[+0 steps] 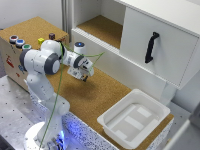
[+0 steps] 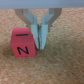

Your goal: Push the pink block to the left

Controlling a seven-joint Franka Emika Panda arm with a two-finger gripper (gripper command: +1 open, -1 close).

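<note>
Pink block [image 2: 22, 43] beside closed jaws [image 2: 40, 44]

small pinkish-red cube-shaped block [image 2: 21, 44] on cork surface, black letter "N" printed on its camera-facing side, black bar-like mark on its upper face at 12 o'clock from the N, not clearly readable

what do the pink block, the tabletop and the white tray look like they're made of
Pink block: probably painted wood or plastic; flat matte pinkish-red faces with black markings, crisp edges.
Tabletop: looks like cork; speckled, grainy brown surface in both views.
White tray: likely molded plastic; smooth, uniform white, rounded rim.
</note>
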